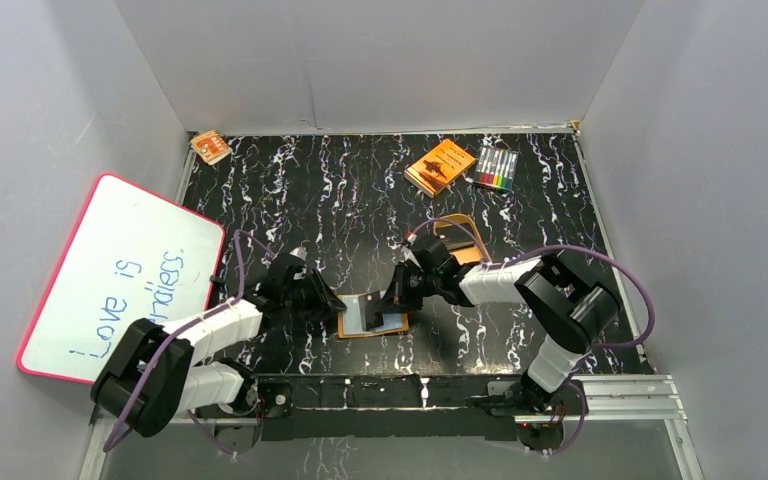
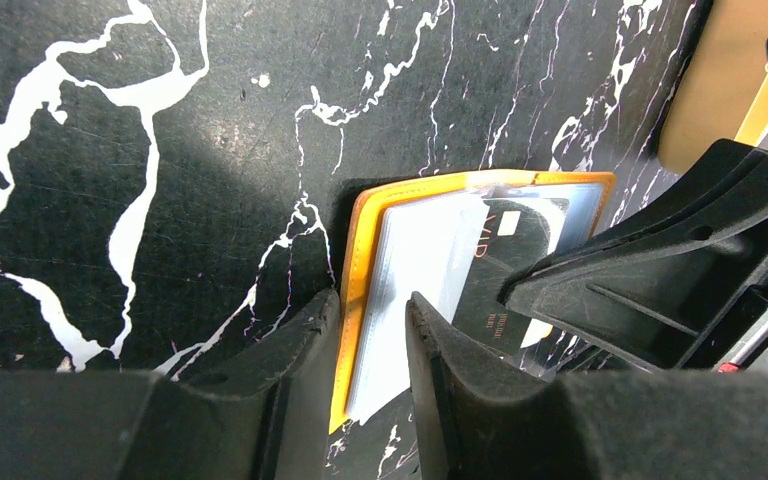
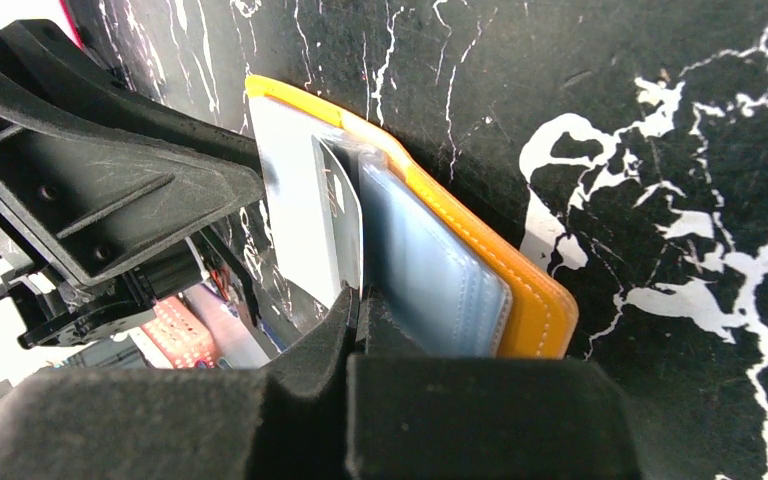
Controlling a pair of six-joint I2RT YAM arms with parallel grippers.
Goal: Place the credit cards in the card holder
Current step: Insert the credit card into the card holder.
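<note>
Right now the card holder (image 2: 352, 290) lies open and flat on the counter (image 2: 210, 150), near the front edge between the two arms. The step in hand looks to be sliding a credit card (image 2: 492, 272) into one of its clear inner pockets. The right claw (image 3: 358, 298) is pinched together on the card's near edge, and the rest of the card lies over the holder's pocket side; whether its leading edge is already under a pocket lip I cannot tell. The left claw (image 2: 370, 305) stands apart, straddling the holder's orange outer edge, one finger outside it and the other over the clear plastic inside, so it seems to be pinning the holder rather than gripping it. To do this well, the left claw should bear down enough that the holder cannot skid, yet leave the pocket mouth free. The right claw should hold the card low and nearly flat, square to the opening, and push slowly along the pocket; a steep or skewed card is likely to catch the lip. The claws sit very close together, so small moves are wise.
</note>
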